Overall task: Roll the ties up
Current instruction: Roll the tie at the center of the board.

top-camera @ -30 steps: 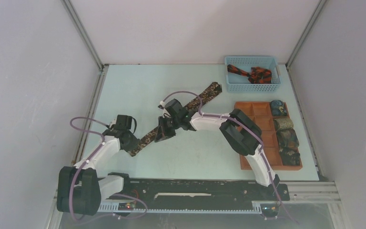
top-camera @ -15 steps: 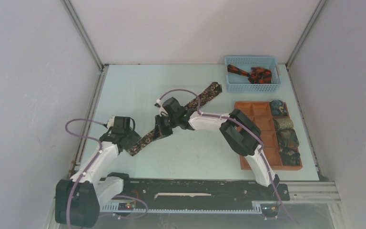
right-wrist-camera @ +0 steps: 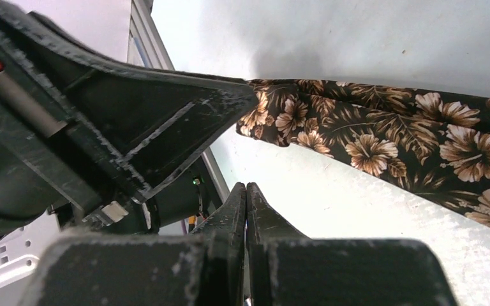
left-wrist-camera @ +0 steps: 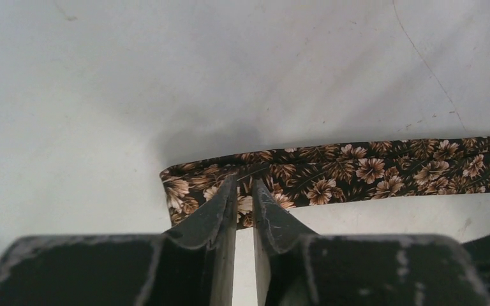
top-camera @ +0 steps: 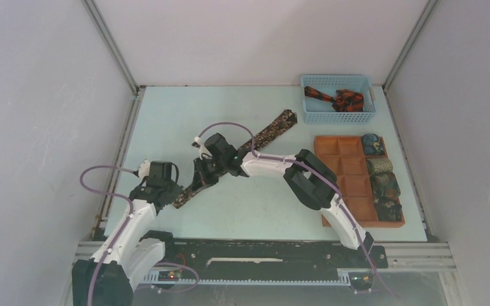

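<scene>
- An orange-brown tray [top-camera: 348, 145] was divided into square compartments.
- A blue plastic mesh basket [top-camera: 338, 116] stood just beyond the tray, on its far side, near it but apart from it.
- A pale blue-green table [top-camera: 166, 121] lay under the tray and ran well out to its left. Close up, it showed faint scratches and specks.
- White wall panels [top-camera: 255, 38] closed the space behind the tray and on both sides.
- 2 slanted metal posts rose behind the tray, 1 [top-camera: 408, 44] near its far right corner and 1 [top-camera: 111, 44] well to its left.

One tie [top-camera: 274, 125] lies across the table [top-camera: 185, 121]; far right, a basket [top-camera: 338, 116] holds a second tie [top-camera: 335, 99] — tray [top-camera: 346, 167] just nearer.
</scene>
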`<state>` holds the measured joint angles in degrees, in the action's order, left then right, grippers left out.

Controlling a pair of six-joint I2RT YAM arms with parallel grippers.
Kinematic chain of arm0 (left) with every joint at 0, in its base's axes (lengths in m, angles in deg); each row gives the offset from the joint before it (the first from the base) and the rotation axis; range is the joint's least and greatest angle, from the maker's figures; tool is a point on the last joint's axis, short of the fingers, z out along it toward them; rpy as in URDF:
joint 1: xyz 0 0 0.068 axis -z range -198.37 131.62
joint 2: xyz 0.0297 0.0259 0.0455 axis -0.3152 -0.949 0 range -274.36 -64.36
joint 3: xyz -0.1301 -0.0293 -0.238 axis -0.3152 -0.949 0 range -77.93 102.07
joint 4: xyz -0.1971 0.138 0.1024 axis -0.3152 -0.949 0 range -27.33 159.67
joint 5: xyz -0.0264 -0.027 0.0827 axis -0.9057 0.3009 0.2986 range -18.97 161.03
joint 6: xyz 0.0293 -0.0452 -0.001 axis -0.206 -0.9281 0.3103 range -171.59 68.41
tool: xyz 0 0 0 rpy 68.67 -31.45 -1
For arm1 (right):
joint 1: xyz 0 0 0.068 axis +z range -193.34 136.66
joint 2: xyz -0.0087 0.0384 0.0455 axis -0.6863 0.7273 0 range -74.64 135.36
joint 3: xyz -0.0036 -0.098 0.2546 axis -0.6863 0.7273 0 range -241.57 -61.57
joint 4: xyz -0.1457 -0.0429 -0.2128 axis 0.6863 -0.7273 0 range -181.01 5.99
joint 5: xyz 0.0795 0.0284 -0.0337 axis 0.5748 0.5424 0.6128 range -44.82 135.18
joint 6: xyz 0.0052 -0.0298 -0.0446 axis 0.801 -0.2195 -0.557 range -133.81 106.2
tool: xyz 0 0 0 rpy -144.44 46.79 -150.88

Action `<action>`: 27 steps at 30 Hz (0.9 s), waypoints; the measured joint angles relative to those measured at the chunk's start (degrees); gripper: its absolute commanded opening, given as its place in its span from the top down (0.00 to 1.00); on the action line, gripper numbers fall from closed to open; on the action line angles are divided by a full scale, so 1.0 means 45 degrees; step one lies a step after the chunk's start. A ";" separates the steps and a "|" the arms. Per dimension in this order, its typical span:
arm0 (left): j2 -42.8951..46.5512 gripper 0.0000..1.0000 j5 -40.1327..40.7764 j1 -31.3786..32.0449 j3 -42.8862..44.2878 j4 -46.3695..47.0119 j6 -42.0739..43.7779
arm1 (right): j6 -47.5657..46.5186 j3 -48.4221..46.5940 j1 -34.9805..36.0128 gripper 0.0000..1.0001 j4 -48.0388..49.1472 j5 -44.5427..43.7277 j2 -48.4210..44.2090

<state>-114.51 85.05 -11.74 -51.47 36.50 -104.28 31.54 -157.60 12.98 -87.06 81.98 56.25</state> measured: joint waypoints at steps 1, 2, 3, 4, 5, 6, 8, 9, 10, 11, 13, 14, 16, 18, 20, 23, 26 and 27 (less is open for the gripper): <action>0.0131 0.75 0.0097 0.0000 0.0000 -0.0102 0.0000 | 0.0024 -0.0083 0.0000 1.00 -0.0010 0.0024 0.0102; 0.0306 0.71 0.0233 0.0000 0.0000 -0.0262 0.0000 | 0.0044 -0.0155 0.0000 1.00 -0.0039 0.0049 0.0194; 0.0447 0.68 0.0340 0.0000 0.0010 -0.0418 0.0010 | 0.0063 -0.0233 0.0000 1.00 -0.0078 0.0078 0.0253; 0.0617 0.66 0.0491 0.0000 0.0053 -0.0661 0.0000 | 0.0068 -0.0418 0.0000 1.00 -0.0131 0.0107 0.0355; 0.0767 0.64 0.0583 0.0000 0.0087 -0.0840 0.0000 | 0.0068 -0.0534 0.0000 1.00 -0.0155 0.0121 0.0418; 0.1010 0.63 0.0748 0.0000 0.0160 -0.1112 -0.0010 | 0.0068 -0.0699 0.0015 1.00 -0.0194 0.0165 0.0495; 0.1496 0.60 0.1025 0.0000 0.0330 -0.1603 -0.0015 | 0.0073 -0.1039 0.0019 1.00 -0.0272 0.0223 0.0651; 0.1836 0.59 0.1234 0.0000 0.0452 -0.1933 -0.0073 | 0.0068 -0.1229 0.0019 1.00 -0.0301 0.0238 0.0743; 0.1894 0.58 0.1268 0.0000 0.0471 -0.2001 -0.0083 | 0.0073 -0.1447 0.0019 1.00 -0.0369 0.0262 0.0865; 0.2118 0.58 0.1321 0.0000 0.0486 -0.2157 -0.0155 | 0.0068 -0.1676 0.0024 1.00 -0.0442 0.0277 0.0991; 0.2399 0.58 0.1321 0.0000 0.0486 -0.2492 -0.0330 | 0.0058 -0.2050 0.0034 1.00 -0.0617 0.0325 0.1224; 0.2497 0.58 0.1321 0.0005 0.0481 -0.2623 -0.0437 | 0.0053 -0.2288 0.0049 1.00 -0.0763 0.0355 0.1360; 0.2681 0.59 0.1331 0.0029 0.0466 -0.2837 -0.0641 | 0.0024 -0.2696 0.0092 1.00 -0.0967 0.0364 0.1651; 0.2861 0.60 0.1350 0.0063 0.0423 -0.2977 -0.0855 | 0.0010 -0.3007 0.0141 1.00 -0.1180 0.0369 0.1880; 0.3007 0.61 0.1399 0.0087 0.0325 -0.3050 -0.1020 | -0.0015 -0.3390 0.0194 1.00 -0.1418 0.0369 0.2171; 0.3079 0.61 0.1399 0.0087 0.0053 -0.3065 -0.1263 | -0.0112 -0.3939 0.0257 1.00 -0.1753 0.0369 0.2613; 0.2914 0.62 0.1355 0.0087 -0.0248 -0.3011 -0.1384 | -0.0180 -0.4415 0.0282 1.00 -0.1962 0.0364 0.3007; 0.2861 0.63 0.1307 0.0087 -0.0389 -0.2958 -0.1418 | -0.0189 -0.4464 0.0287 1.00 -0.2011 0.0359 0.3084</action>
<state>-101.64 90.93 -11.35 -53.22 23.19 -110.66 30.68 -177.69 14.27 -96.11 83.60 70.12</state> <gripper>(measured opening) 0.387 0.006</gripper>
